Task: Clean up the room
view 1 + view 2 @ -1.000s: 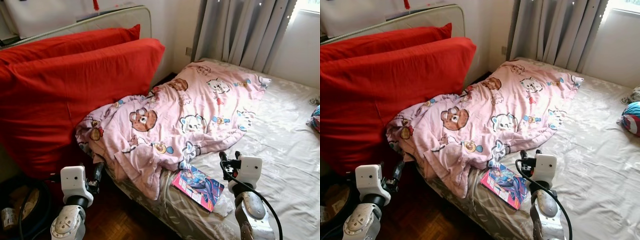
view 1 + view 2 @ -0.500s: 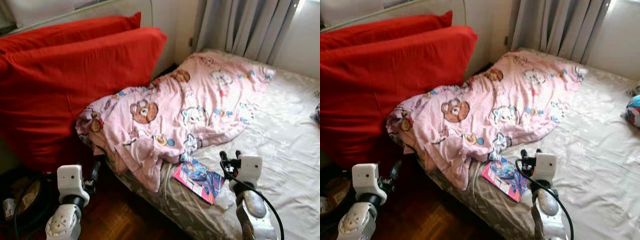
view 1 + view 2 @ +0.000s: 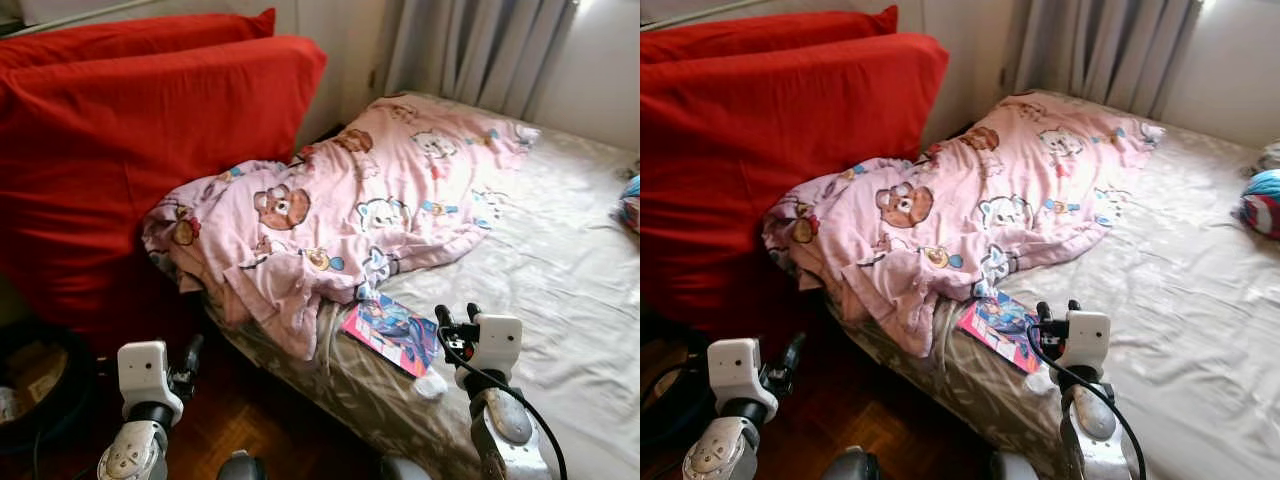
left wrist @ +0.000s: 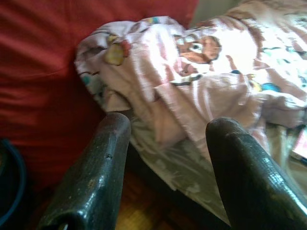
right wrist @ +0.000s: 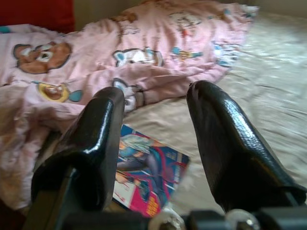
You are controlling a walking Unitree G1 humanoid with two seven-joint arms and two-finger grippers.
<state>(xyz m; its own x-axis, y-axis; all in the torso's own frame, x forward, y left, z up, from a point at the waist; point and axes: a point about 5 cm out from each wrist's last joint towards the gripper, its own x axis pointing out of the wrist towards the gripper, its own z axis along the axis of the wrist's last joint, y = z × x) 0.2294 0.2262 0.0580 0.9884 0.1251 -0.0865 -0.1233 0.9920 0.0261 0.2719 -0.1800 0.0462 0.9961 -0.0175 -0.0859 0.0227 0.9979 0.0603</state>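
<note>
Right tool [image 3: 455, 318] parted wide, gripping nothing — poised well above the bed's pale satin sheet [image 3: 560, 270], close beside a colourful glossy comic book [image 3: 391, 333] lying flat at the mattress edge. Left tool [image 3: 189, 357] likewise spread and empty, high over the dark parquet floor [image 3: 250, 425]. Crumpled pink cartoon-bear blanket [image 3: 340, 215] heaped against big red cushions [image 3: 120, 150] — one corner touching the book.

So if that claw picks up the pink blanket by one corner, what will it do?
The pink blanket lies rumpled in soft folds, so it would probably sag and trail, not lift whole. One edge drapes over the comic book, which might get dragged. The right claw is nearest, open.
</note>
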